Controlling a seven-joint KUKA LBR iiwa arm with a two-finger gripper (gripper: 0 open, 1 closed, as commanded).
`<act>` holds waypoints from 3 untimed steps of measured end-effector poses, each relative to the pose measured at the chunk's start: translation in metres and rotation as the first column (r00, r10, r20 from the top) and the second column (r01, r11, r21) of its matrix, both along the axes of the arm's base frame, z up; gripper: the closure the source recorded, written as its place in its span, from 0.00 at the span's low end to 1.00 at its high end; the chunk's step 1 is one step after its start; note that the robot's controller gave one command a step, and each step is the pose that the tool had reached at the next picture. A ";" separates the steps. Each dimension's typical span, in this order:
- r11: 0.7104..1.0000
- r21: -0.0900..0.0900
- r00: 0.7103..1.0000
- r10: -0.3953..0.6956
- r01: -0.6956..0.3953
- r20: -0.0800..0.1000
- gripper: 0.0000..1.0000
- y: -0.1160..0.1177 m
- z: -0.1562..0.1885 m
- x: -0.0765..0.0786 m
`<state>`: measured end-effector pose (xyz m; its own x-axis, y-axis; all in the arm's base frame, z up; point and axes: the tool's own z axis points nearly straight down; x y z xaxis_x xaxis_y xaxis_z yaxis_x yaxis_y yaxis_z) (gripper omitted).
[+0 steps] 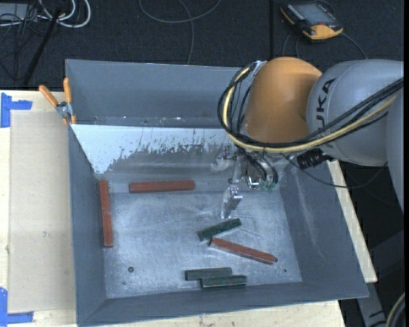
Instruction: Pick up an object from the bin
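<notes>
Where the grey arm (pixel 358 107) reads "UKA", its gripper (pixel 230 206) hangs right at a dark green stick (pixel 219 229) lying right of the bin's (pixel 88 251) middle; spread or closed, I cannot tell.

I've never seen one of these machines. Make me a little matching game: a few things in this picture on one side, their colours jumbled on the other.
Things:
1. long bar by the left wall
2. tilted bar nearest the pincer
3. rounded cover on the arm
4. bin

Colours:
a. orange
b. grey
c. dark green
d. red-brown

Pairs: 1-d, 2-c, 3-a, 4-b.
</notes>
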<state>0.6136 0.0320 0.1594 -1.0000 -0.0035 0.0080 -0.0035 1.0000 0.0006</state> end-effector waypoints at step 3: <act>0.999 0.005 0.999 -0.054 0.054 0.003 1.00 -0.027 -0.079 -0.058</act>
<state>0.5560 0.0050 0.0808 -0.9987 0.0505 0.0052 0.0505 0.9987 0.0060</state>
